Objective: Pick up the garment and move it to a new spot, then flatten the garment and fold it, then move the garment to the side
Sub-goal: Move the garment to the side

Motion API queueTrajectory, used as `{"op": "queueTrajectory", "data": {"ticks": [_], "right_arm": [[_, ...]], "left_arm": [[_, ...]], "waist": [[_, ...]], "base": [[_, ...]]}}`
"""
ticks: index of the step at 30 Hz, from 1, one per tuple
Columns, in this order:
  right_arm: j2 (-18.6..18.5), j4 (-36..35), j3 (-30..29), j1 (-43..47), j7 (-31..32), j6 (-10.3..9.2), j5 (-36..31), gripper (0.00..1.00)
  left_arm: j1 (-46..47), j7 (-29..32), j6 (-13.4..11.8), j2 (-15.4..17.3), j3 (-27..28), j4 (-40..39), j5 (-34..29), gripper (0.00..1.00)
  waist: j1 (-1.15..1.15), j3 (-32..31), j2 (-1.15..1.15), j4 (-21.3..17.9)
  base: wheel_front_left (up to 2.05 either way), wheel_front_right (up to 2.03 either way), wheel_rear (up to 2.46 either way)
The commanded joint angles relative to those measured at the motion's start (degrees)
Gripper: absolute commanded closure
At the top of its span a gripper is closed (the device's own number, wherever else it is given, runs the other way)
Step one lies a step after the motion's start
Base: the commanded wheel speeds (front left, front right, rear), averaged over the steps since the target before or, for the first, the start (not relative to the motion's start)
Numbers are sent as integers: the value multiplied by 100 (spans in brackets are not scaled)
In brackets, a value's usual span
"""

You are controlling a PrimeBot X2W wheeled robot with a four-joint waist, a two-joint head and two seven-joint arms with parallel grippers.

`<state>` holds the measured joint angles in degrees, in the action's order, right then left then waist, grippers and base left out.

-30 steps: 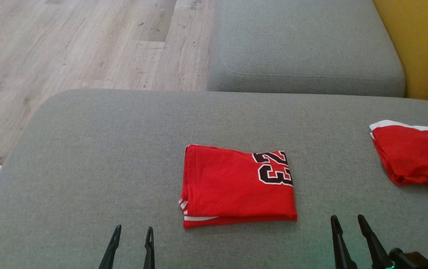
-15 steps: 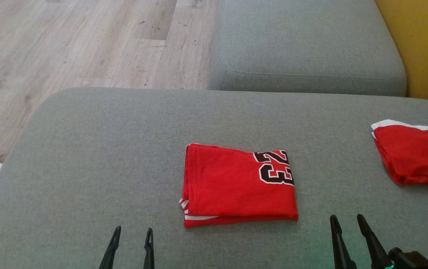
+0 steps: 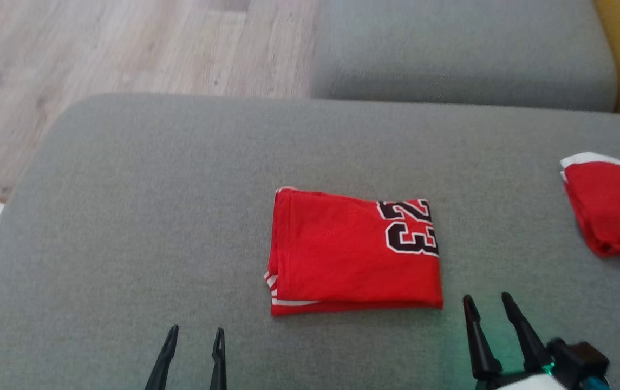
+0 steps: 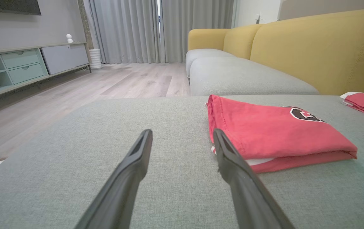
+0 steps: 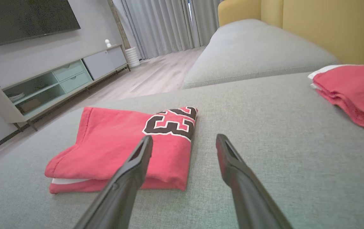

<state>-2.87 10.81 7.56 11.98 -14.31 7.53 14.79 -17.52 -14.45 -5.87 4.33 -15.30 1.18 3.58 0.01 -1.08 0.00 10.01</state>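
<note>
Presently left tool (image 3: 196, 329) and right tool (image 3: 487, 297) stand spread and empty, with the folded red jersey (image 3: 353, 252) lying ahead between them on the grey cushion (image 3: 125, 216); judged light, limp and soft, best pinched at its near corners.

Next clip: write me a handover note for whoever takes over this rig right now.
Grippers: both open and empty. The left gripper is front-left of the jersey, the right gripper by its front-right corner, neither touching.
Things: the jersey lies folded in the middle of the cushion; a second red garment lies far right.
Done: the fold, apparently.
Left: move the jersey aside.
</note>
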Motion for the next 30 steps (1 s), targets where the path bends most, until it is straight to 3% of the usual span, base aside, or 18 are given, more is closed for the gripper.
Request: {"op": "queueTrajectory", "data": {"ticks": [1,10,17,29,30], "right_arm": [[-148,-77,183,-344,-69,-4,26,0],[-405,506,389,-1353,543,-4,546,0],[-534,913,486,-2197,1975,-4,1433,0],[-541,934,292,-2409,3028,-4,2256,0],[-537,850,325,-2380,3081,-4,2321,70]], "left_arm": [[330,-55,22,-88,118,-164,29,0],[808,-55,122,-110,91,-152,38,0],[1156,-55,243,-121,-14,-46,-13,0],[1323,-55,262,-133,-91,-3,-25,0],[1344,-55,248,-135,-85,-11,-13,0]], "waist": [[-1,163,0,43],[-1,741,0,145],[-1,1015,0,246],[-1,1234,0,285],[-1,1282,0,255]], "base": [[0,0,0],[0,0,0],[0,0,0],[0,0,0],[0,0,0]]}}
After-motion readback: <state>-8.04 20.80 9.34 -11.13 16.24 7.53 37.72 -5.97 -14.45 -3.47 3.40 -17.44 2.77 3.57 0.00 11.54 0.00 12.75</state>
